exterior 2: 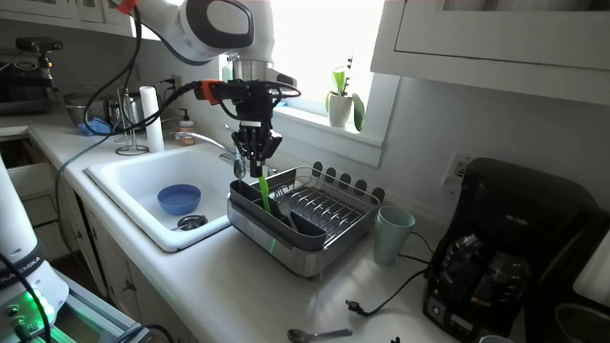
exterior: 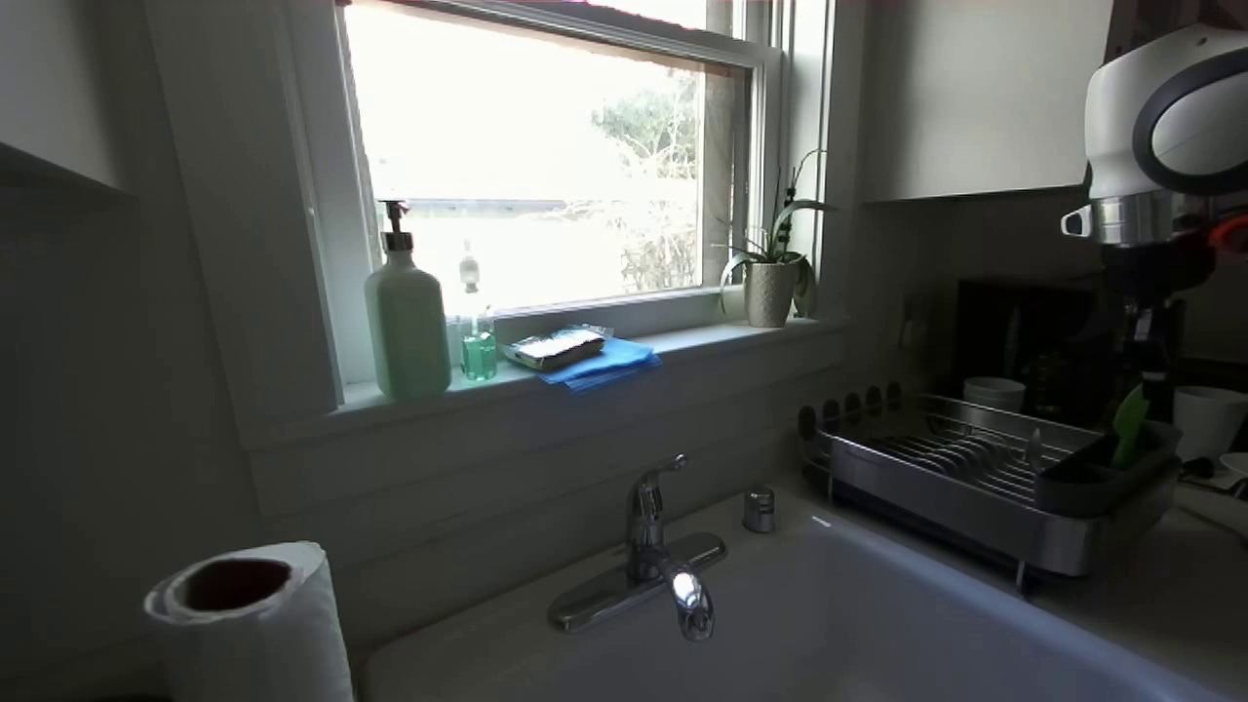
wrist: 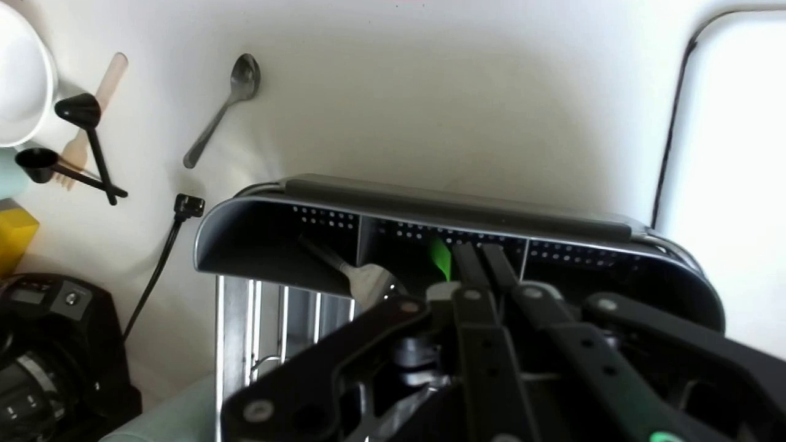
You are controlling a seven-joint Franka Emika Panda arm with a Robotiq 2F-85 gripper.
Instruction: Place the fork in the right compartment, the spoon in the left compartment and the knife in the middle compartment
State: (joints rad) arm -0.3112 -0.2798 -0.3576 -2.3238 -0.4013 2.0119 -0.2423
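Gripper point(wrist: 479, 248) is pressed together; the green knife's upper end is close to the jaws; whether they touch can't be told. The knife point(exterior 2: 265, 194) is tilted, its lower part in the middle compartment point(wrist: 399, 245). Judged light, stiff, slick; best pinched across its upper end.

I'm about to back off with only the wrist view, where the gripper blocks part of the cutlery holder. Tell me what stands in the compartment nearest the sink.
Observer: A spoon, bowl end up, as an exterior view shows.
Operator: Now tell me how high the green knife reaches.
Observer: Above the rim of the cutlery holder in both exterior views, its top end close to the gripper; whether they touch, I can't tell.
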